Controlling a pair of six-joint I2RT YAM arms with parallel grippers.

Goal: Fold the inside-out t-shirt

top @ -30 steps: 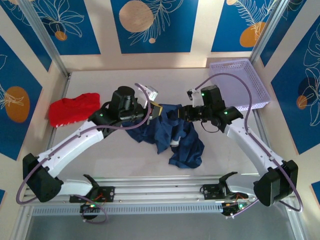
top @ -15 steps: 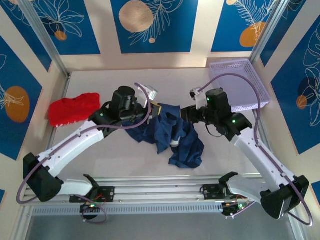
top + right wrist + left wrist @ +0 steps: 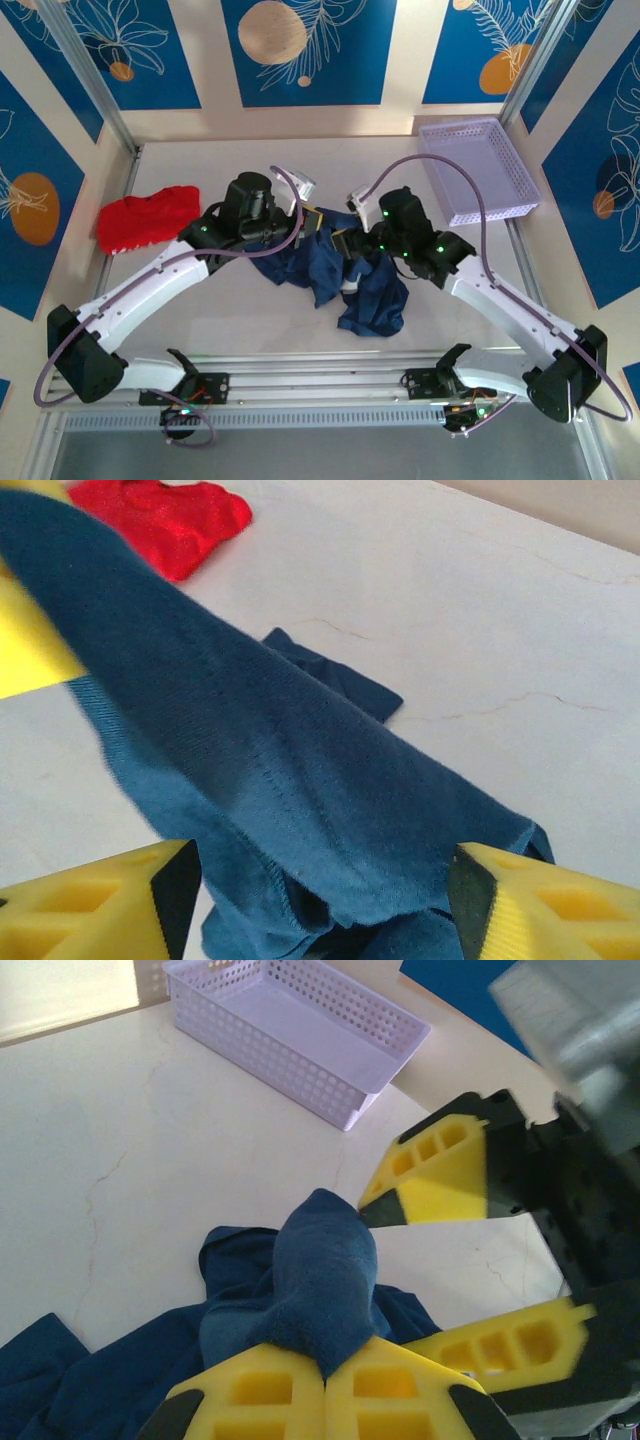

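Pinching a raised fold of the inside-out t-shirt [image 3: 365, 290], my left claw [image 3: 325, 1385] is clamped tight. Its two yellow fingers are pressed together with the navy cloth caught between them. That arm runs from its base at the near edge out to an elbow at the far left. Its forearm then slants up and to the right, and the wrist sits over the middle of the table [image 3: 330, 160].

My right arm mirrors it: elbow low at the near right corner, forearm slanting up and to the left, wrist turned toward the left claw. My right claw [image 3: 320, 905] stands wide open, one finger at each side, and the lifted stretch of shirt passes between them without being pinched. From the left wrist I see those spread fingers [image 3: 440, 1170] just beside the fold I hold.

Most of the shirt lies crumpled on the table between the two arms, with one strip pulled up taut to the left claw. A red garment [image 3: 145, 215] lies well apart at the left. A lilac basket [image 3: 475, 170] sits at the far right.
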